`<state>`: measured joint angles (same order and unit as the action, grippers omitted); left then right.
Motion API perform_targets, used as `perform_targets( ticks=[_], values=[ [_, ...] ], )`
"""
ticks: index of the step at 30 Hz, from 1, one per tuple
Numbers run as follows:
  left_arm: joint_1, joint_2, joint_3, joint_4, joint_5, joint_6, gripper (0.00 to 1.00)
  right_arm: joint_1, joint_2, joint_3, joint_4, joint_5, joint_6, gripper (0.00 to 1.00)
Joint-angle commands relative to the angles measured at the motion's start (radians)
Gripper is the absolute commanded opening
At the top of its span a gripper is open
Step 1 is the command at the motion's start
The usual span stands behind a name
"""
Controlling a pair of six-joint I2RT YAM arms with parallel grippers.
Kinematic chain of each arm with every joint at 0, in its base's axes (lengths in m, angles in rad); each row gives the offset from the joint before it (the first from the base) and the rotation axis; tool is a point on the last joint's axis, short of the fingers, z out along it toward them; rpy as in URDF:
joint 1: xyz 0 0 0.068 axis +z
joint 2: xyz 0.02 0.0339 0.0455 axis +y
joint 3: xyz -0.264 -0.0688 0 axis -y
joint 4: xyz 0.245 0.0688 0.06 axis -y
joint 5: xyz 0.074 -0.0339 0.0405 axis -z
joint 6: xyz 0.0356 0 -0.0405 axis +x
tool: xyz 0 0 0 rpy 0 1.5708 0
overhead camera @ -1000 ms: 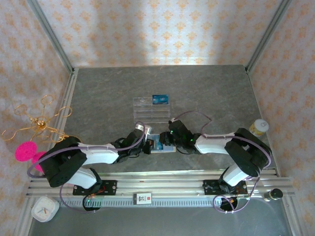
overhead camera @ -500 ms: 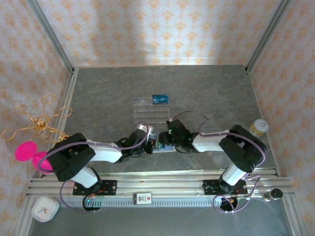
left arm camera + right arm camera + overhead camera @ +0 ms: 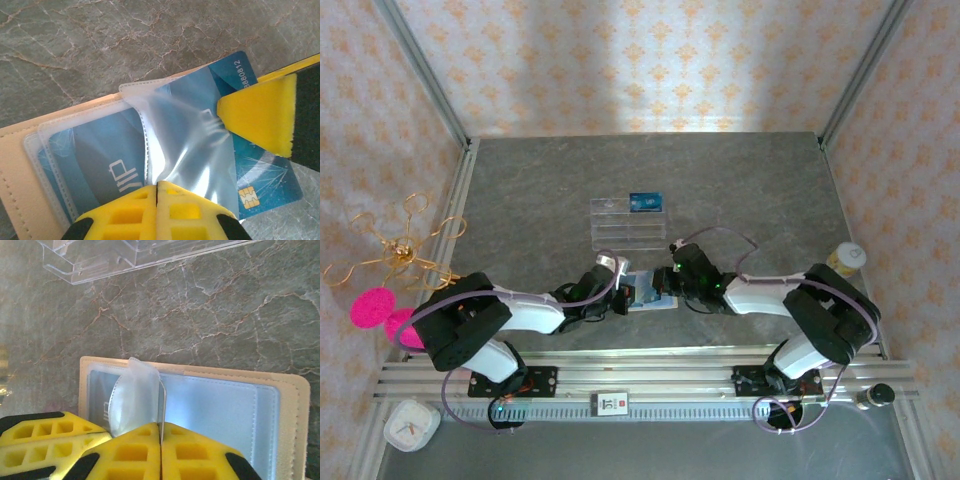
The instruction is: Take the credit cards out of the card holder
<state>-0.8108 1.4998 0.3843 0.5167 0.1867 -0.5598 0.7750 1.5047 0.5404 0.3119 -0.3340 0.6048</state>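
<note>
Card holder (image 3: 648, 298) open on bench (image 3: 540, 190), lower centre of overhead frame, between pincers. Left pincer (image 3: 157, 184) clamped shut on clear sleeve (image 3: 190, 135); right pincer (image 3: 161, 427) closed on half-drawn card (image 3: 265, 170). Sleeved card (image 3: 100, 155) not yet out. Farther, just above frame centre: finished card (image 3: 646, 202) in clear tray (image 3: 620, 235).

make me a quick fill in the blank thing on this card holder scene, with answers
1. The card holder lies ____ on the table.
2. A ____ card sticks out of its clear sleeve.
3. The clear tray holds ____ blue card.
4. The left pincer is ____, not open.
Missing words: open; blue; one; shut
</note>
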Motion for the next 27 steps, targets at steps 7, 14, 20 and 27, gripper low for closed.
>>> perform_targets(
  ticks=[7, 14, 20, 27],
  values=[
    [0.005, -0.147, -0.03, -0.103, 0.015, -0.02, 0.0, -0.019, 0.012, -0.009, 0.012, -0.048, -0.02, 0.02],
    [0.0, -0.149, 0.014, -0.129, 0.005, -0.005, 0.03, -0.016, 0.02, -0.011, 0.008, -0.022, -0.01, 0.29],
    [0.0, -0.084, 0.033, -0.105, 0.014, 0.0, 0.02, -0.017, 0.019, -0.017, 0.006, -0.013, -0.01, 0.09],
    [0.004, -0.064, 0.032, -0.112, 0.003, -0.005, 0.02, -0.017, -0.07, -0.041, -0.064, 0.11, 0.013, 0.0]
  ],
)
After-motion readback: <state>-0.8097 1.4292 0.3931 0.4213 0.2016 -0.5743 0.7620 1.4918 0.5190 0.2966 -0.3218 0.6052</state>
